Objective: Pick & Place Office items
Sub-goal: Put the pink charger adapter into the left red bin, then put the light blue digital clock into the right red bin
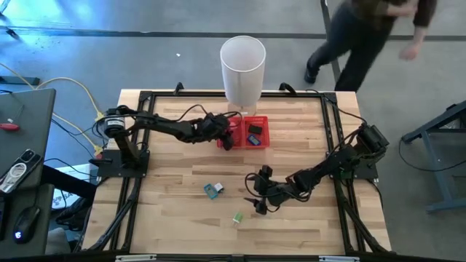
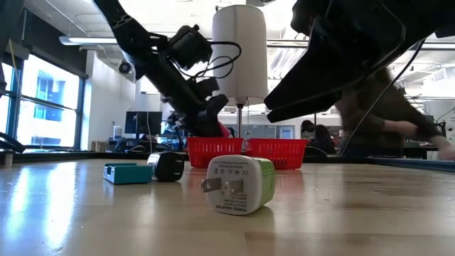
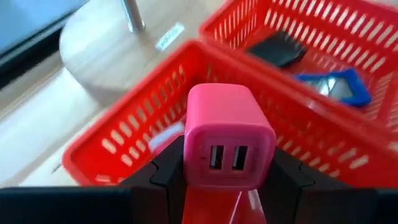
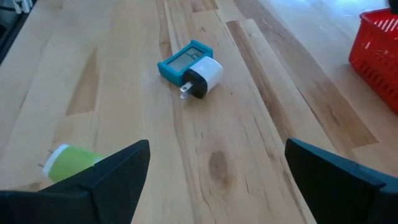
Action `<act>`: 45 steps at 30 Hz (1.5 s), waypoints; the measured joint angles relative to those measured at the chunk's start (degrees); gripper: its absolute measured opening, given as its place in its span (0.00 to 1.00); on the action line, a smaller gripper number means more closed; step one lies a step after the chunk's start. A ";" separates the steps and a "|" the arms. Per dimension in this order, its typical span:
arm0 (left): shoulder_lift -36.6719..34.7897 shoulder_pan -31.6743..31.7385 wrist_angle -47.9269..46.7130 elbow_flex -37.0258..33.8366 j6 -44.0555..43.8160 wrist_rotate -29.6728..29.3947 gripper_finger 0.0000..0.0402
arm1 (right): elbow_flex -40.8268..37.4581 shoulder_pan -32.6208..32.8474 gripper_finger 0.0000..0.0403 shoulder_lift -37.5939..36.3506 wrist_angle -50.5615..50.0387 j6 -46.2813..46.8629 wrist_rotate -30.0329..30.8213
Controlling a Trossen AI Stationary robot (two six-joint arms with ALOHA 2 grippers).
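The left tool point(image 1: 227, 138) is clenched on a pink charger point(image 3: 229, 138), a block with two USB ports facing the wrist camera. The fingers point(image 3: 163, 174) press its two opposite sides, which keeps the block square and stops it from rotating. The tool is positioned at the left compartment of the red mesh tray point(image 1: 263, 121), at or just above its rim; this placement suits a release into that compartment, judged to be the step in hand.

The tray's other compartment already holds a dark block point(image 3: 278, 48) and a blue item point(image 3: 339, 84), lying apart from each other. The tray sits at the far side of the table point(image 1: 175, 211), just in front of the tall white lamp point(image 1: 242, 69), whose base is close to the tray wall.

The right tool point(image 1: 256, 195) is released, its fingers spread wide above the table near the front. Three items remain loose on the table: a teal piece with a display point(image 4: 185, 60), a white-and-black plug point(image 4: 201, 77) touching it, and a green-white charger point(image 2: 239, 184) lying on its side, nearer the front edge. The right tool's open stance and its aim toward these pieces suggest it is staged for the next pick. Its wrist view shows the green-white charger near the left finger, so an approach to the teal pair risks nudging it.

A person is on the floor beyond the table's far right corner.
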 joint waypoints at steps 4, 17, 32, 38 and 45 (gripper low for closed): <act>-0.06 -0.48 0.04 -0.13 0.19 -0.32 0.34 | 0.00 -0.11 0.90 0.00 -0.29 0.00 0.02; -0.07 -0.63 0.15 -0.11 0.22 -0.37 0.43 | 0.00 -0.40 0.90 0.00 -0.64 0.44 0.00; -0.07 -0.63 0.15 -0.09 -0.24 1.18 0.46 | 0.00 -0.39 0.90 0.00 -0.64 0.44 -0.20; -0.07 -0.65 0.14 -0.09 -0.22 1.33 0.47 | 0.00 -0.39 0.90 0.00 -0.64 0.44 -0.20; -1.49 -1.99 -1.63 -0.06 1.57 1.55 0.47 | 0.00 -0.39 0.90 0.00 -0.64 0.44 -0.21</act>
